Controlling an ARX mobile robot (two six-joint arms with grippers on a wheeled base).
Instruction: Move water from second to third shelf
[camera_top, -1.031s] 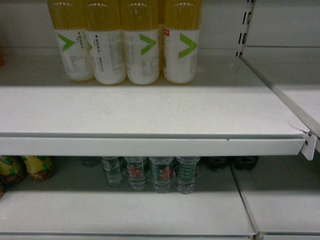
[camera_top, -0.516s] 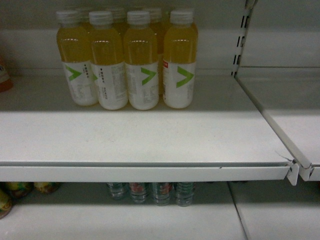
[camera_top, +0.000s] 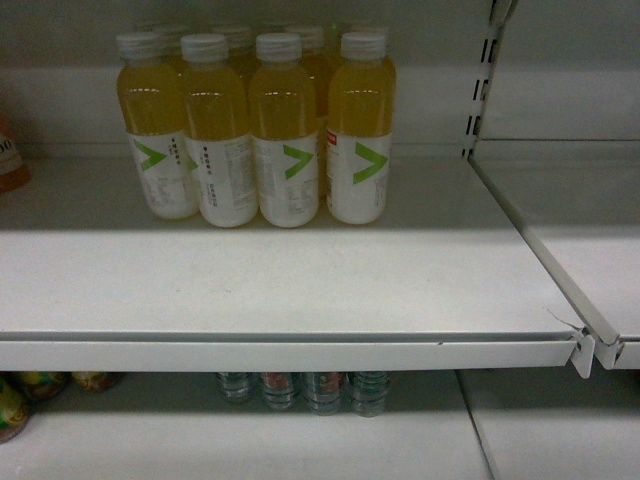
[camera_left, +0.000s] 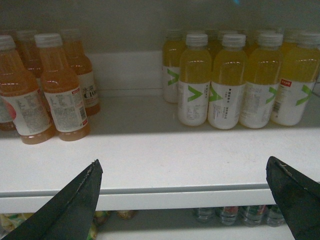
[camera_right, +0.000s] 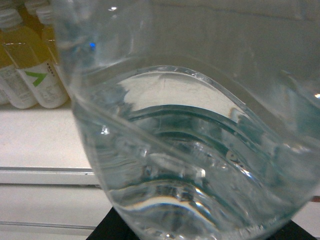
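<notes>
A clear ribbed bottle of water (camera_right: 185, 150) fills the right wrist view, very close to the camera, with my right gripper (camera_right: 200, 234) shut on it; only dark bits of the fingers show at the bottom corners. The bottle hangs in front of a white shelf edge (camera_right: 40, 175). More water bottles (camera_top: 300, 390) stand in a row on the lower shelf, mostly hidden under the shelf lip; the left wrist view shows this row of water bottles (camera_left: 235, 215) too. My left gripper (camera_left: 183, 162) is open and holds nothing, level with the shelf lip (camera_left: 175, 197). Neither gripper appears in the head view.
Yellow drink bottles (camera_top: 260, 130) with green V labels stand grouped at the back of the upper shelf (camera_top: 300, 290). Orange drink bottles (camera_left: 55, 90) stand to their left. A slotted upright (camera_top: 485, 80) separates a neighbouring shelf (camera_top: 580, 230) on the right. Colourful bottles (camera_top: 40, 385) sit lower left.
The head view has shifted upward: the shelf and yellow bottles sit lower in frame, their caps now show, and the lower water row is mostly hidden by the shelf lip.
</notes>
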